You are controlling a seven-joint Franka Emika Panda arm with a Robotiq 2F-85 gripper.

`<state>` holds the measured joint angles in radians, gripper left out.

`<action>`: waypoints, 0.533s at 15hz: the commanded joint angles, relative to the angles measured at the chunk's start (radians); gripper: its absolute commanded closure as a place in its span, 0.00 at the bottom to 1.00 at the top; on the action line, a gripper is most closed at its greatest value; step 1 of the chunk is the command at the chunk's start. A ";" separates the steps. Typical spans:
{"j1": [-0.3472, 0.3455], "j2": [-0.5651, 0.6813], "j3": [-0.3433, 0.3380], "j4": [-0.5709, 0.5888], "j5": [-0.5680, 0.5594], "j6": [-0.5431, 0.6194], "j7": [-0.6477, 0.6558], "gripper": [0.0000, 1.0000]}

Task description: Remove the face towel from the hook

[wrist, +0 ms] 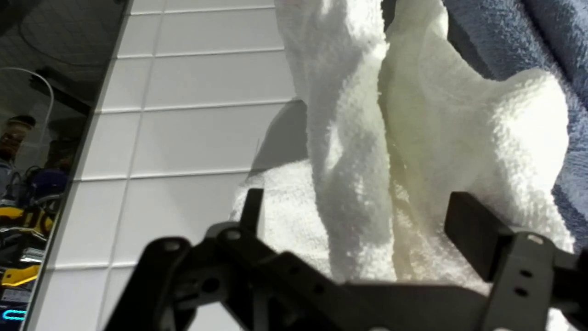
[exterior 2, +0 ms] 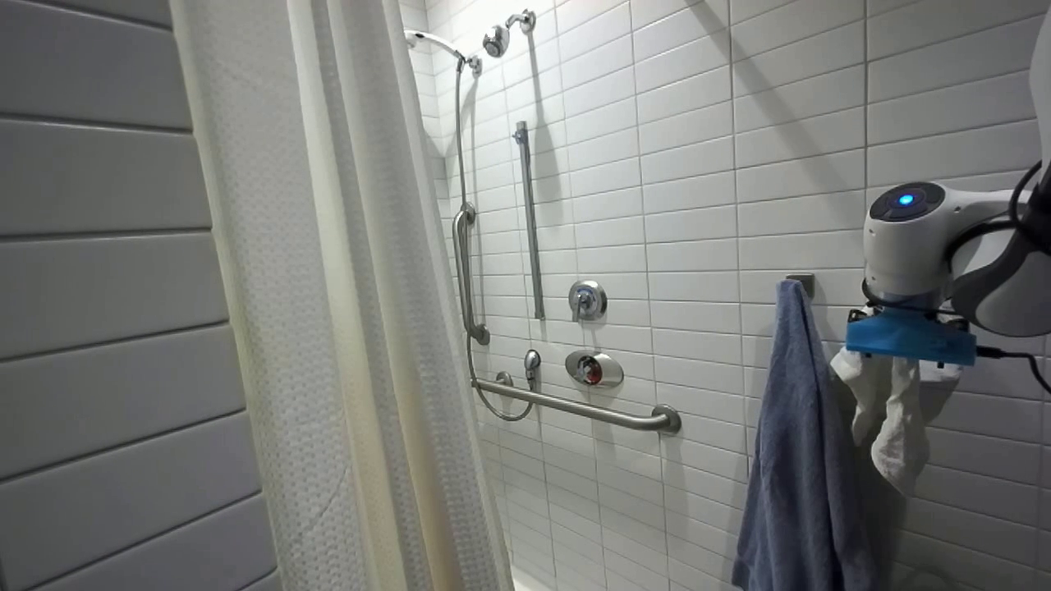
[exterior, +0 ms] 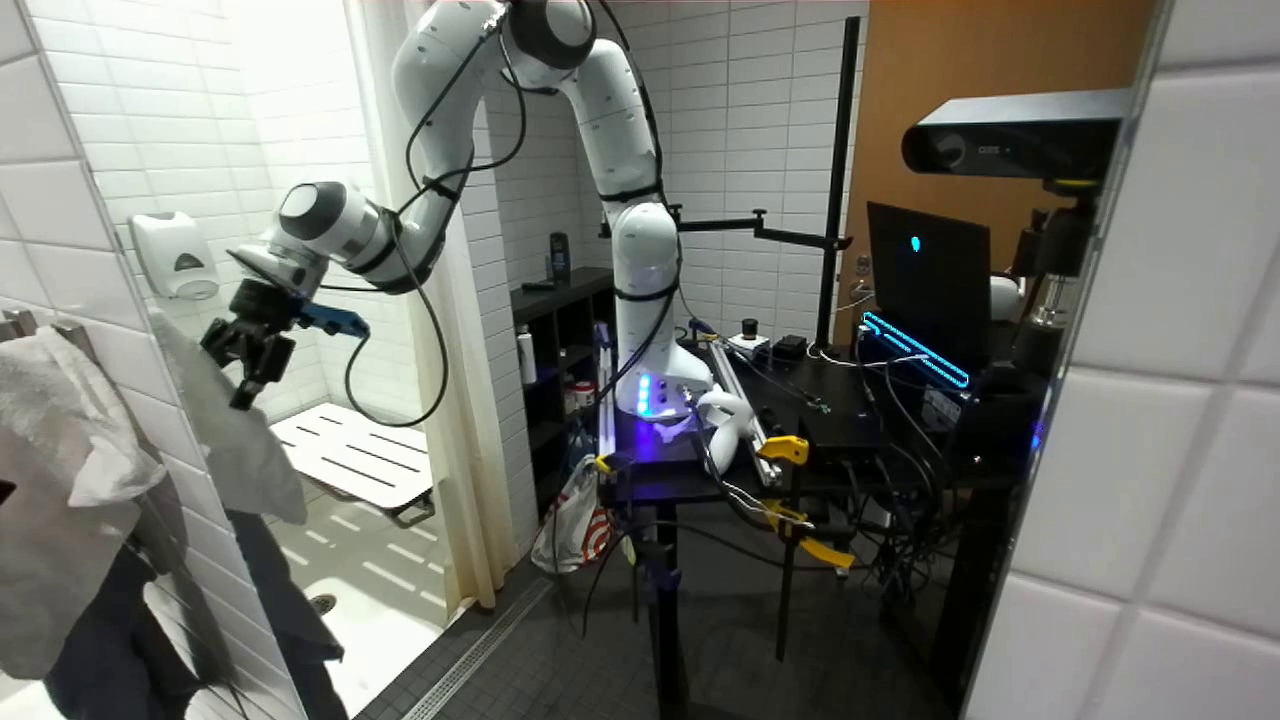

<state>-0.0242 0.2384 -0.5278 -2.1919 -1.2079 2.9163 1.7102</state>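
Observation:
The white face towel [exterior: 60,420] [exterior 2: 899,427] hangs from a metal hook [exterior: 72,335] on the tiled wall in an exterior view. It also shows below the robot's hand, where its upper part is hidden. In the wrist view the towel [wrist: 351,165] hangs in loose folds. My gripper [wrist: 360,211] is open, with its fingers apart and folds of the towel between them in the picture. I cannot tell whether a finger touches the cloth. The hook is hidden in the wrist view. The gripper [exterior: 235,370] also shows open in what looks like a mirror.
A blue towel [exterior 2: 800,460] hangs from another hook [exterior 2: 800,283] close beside the white one, also at the right of the wrist view [wrist: 519,41]. A grab bar [exterior 2: 591,409] is fixed to the wall. A shower curtain [exterior 2: 345,295] hangs in the foreground.

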 commanded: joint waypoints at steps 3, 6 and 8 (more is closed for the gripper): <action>0.000 0.041 -0.008 0.045 -0.028 0.035 0.032 0.46; 0.000 0.048 -0.009 0.051 -0.027 0.040 0.027 0.73; 0.000 0.051 -0.009 0.053 -0.027 0.043 0.025 0.88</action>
<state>-0.0241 0.2725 -0.5292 -2.1582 -1.2093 2.9331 1.7102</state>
